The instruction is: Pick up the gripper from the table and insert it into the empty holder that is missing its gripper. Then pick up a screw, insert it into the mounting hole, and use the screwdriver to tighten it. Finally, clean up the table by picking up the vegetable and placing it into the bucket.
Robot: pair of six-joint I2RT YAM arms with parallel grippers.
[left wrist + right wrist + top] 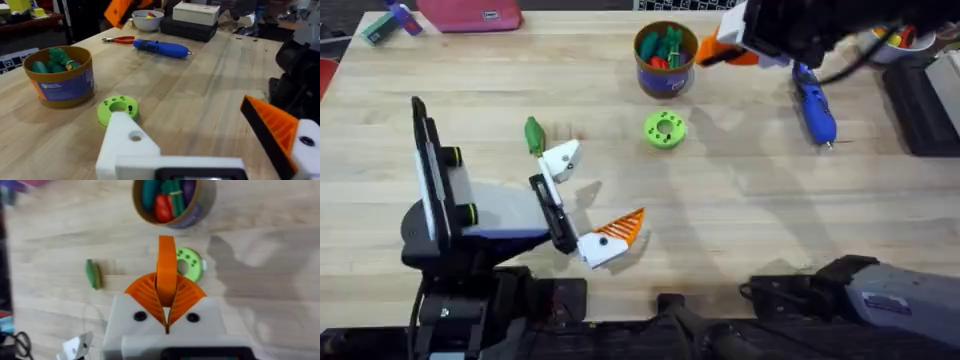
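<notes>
1. Carrying step in hand, judging by the scene: pinches the loose orange tip [166, 255] between the closed pads of the right gripper [166, 286], raised above the table with the tip pointing forward.
2. Calls next for travelling to the left gripper [590, 195], spread wide open and well apart from the right one, and seating the tip on its bare white holder [560, 158].
3. Places the bucket [172, 202] just ahead of the right gripper, already holding red, green and purple toy vegetables.
4. Places a white bowl [146, 20] far from the left gripper, with red and yellow bits inside.
5. Leaves the green vegetable [533, 135] on the table just beside the holder.
</notes>
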